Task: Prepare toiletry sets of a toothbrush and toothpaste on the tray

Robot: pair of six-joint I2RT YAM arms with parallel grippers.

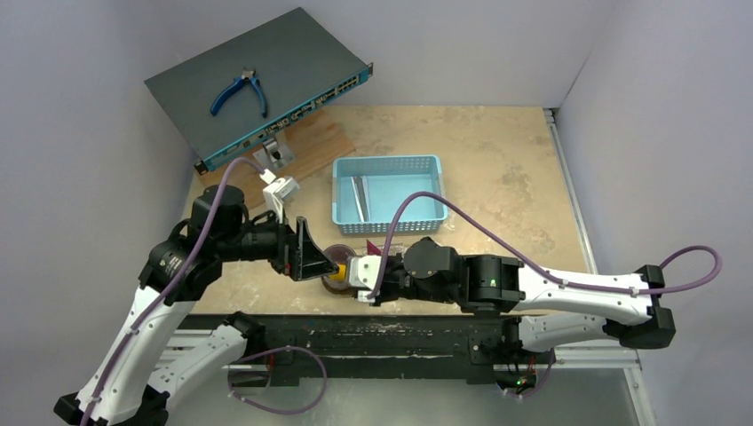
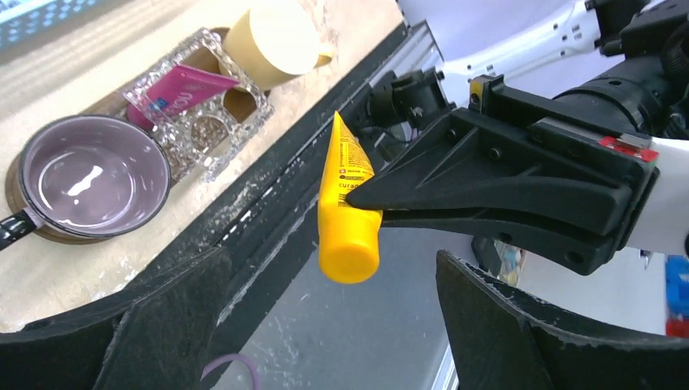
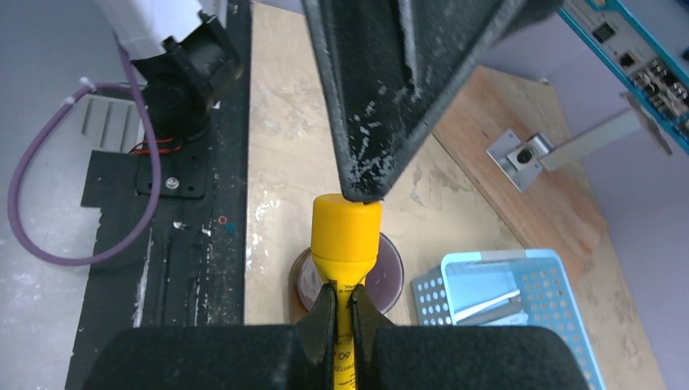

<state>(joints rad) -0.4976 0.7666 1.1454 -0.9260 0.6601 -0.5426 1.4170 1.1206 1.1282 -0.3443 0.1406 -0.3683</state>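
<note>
My right gripper (image 3: 343, 296) is shut on the flat body of the yellow toothpaste (image 3: 345, 231), whose cap points toward the left arm. My left gripper (image 2: 333, 268) is open, and the yellow toothpaste (image 2: 345, 211) cap hangs level with its fingertips; neither left finger (image 3: 366, 122) touches the cap's edge. From above, both grippers meet near the table's front edge, left gripper (image 1: 311, 256) facing right gripper (image 1: 349, 270). The pink toothpaste (image 2: 183, 88) lies in a clear faceted holder (image 2: 207, 134). Pale toothbrushes (image 1: 360, 197) lie in the blue basket (image 1: 388, 222). The tray is this basket.
A purple bowl (image 2: 89, 175) on a brown base sits below the grippers. A cream mug (image 2: 276, 36) stands beside the holder. At the back left, a grey network switch (image 1: 293, 53) with blue pliers (image 1: 240, 91) leans over a wooden plank (image 1: 320, 146) and metal bracket (image 1: 277, 155).
</note>
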